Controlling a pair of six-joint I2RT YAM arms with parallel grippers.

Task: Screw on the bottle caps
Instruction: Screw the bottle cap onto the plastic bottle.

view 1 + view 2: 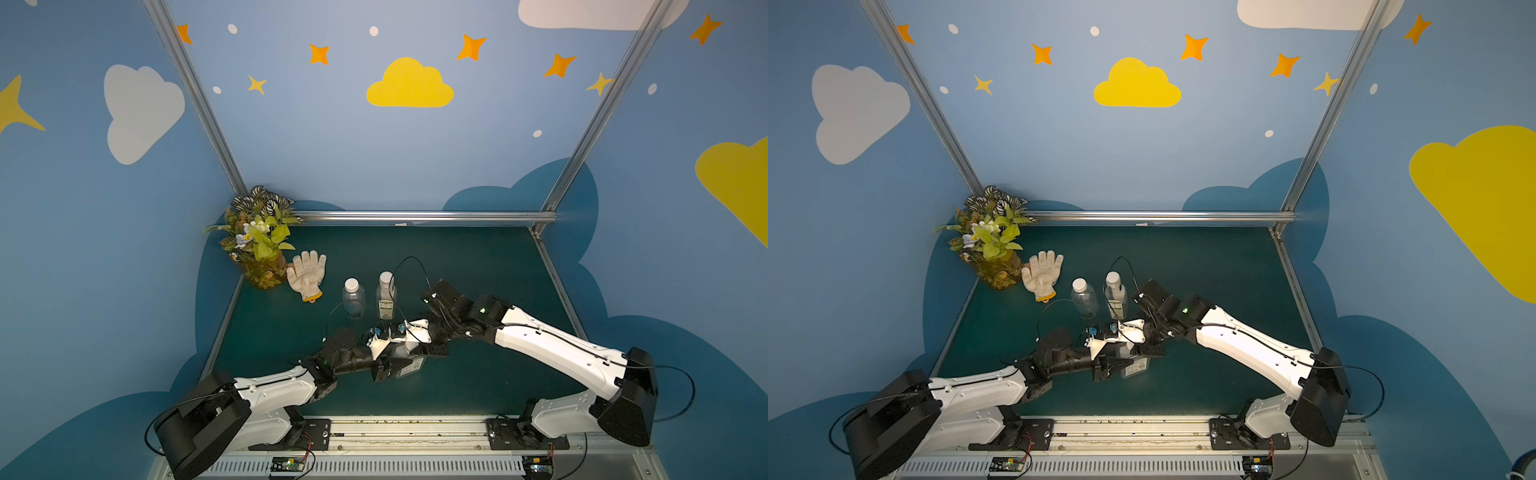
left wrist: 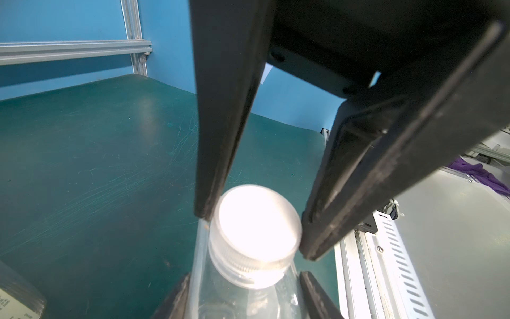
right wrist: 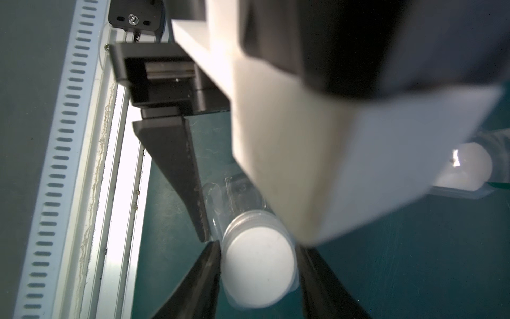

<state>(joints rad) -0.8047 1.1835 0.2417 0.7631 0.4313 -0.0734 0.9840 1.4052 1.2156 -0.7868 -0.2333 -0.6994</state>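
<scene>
In the left wrist view my left gripper [image 2: 245, 298] is shut on the shoulders of a clear flat-sided labelled bottle [image 2: 242, 301]. In both top views that bottle [image 1: 409, 366] [image 1: 1136, 368] stands near the table's front middle. A white bottle cap [image 2: 256, 229] sits on its neck. My right gripper [image 3: 259, 276] comes down from above, its fingers [image 2: 209, 193] pressed to both sides of that cap [image 3: 258, 265]. Behind stand a round plain bottle [image 1: 353, 298] and a slim labelled bottle [image 1: 386, 296], each with a white cap on.
A potted plant [image 1: 257, 237] stands in the back left corner with a white work glove [image 1: 307, 274] beside it. A metal rail [image 1: 407, 432] runs along the table's front edge. Both arms cross close together over the held bottle.
</scene>
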